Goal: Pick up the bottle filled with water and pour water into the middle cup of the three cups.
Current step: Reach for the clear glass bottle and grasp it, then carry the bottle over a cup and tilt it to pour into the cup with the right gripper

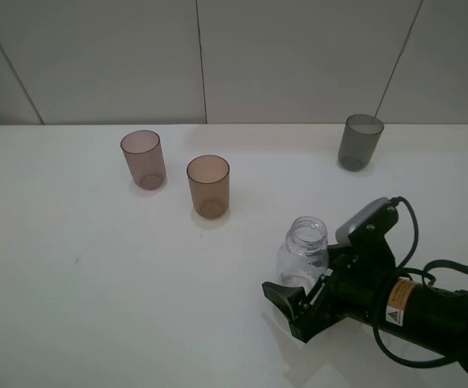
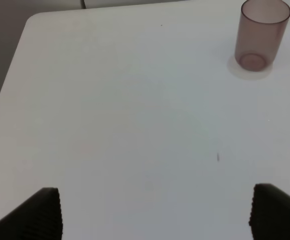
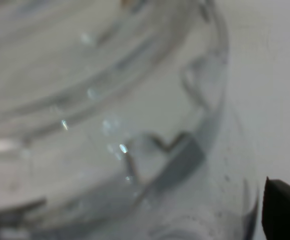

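Note:
The clear bottle [image 1: 302, 252] stands upright on the white table, uncapped, right of centre near the front. My right gripper [image 1: 292, 293] is open, low beside the bottle's base on its near side. In the right wrist view the bottle [image 3: 109, 125] fills the picture, very close, and only one dark fingertip [image 3: 284, 210] shows at the edge. The amber middle cup [image 1: 208, 186] stands to the bottle's far left, the pinkish cup [image 1: 143, 159] beyond it, and the grey cup [image 1: 360, 141] at the back right. My left gripper [image 2: 155, 215] is open over bare table, with the pinkish cup [image 2: 261, 35] ahead of it.
The white table [image 1: 72, 267] ends at a grey panelled wall behind the cups. The right arm's black body and cables [image 1: 411, 311] lie across the front right corner. The table's rounded corner [image 2: 32, 20] shows in the left wrist view.

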Action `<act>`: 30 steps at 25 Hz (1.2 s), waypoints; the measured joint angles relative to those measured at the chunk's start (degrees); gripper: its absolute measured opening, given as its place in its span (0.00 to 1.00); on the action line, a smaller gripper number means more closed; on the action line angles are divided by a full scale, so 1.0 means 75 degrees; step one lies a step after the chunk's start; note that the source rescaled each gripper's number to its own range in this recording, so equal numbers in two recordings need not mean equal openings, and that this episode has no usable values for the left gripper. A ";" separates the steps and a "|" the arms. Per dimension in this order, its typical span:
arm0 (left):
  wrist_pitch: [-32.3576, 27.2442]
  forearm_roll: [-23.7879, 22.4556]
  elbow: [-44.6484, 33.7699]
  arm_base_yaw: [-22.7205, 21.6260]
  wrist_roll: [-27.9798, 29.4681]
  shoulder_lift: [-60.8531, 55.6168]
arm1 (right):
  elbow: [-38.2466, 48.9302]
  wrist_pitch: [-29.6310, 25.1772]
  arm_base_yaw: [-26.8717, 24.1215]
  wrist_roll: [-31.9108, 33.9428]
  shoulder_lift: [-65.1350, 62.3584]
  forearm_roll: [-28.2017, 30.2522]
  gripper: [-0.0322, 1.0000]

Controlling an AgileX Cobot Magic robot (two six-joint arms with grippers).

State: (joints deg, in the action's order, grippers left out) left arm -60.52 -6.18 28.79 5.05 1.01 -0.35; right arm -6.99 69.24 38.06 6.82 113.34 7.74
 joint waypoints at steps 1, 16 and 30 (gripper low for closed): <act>0.0000 0.0000 0.0000 0.0000 0.0000 0.0000 | -0.0011 0.0000 0.0000 0.0000 0.0000 0.0008 0.99; 0.0000 0.0000 0.0000 0.0000 0.0000 0.0000 | -0.0011 0.0011 0.0000 -0.0022 0.0047 0.0006 0.03; 0.0000 0.0000 0.0000 0.0000 0.0000 0.0000 | -0.0055 -0.0450 -0.0008 0.0003 -0.1876 -0.1450 0.03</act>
State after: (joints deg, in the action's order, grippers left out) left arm -60.52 -6.18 28.79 5.05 1.01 -0.35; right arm -7.40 65.86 38.00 6.84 99.27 -3.13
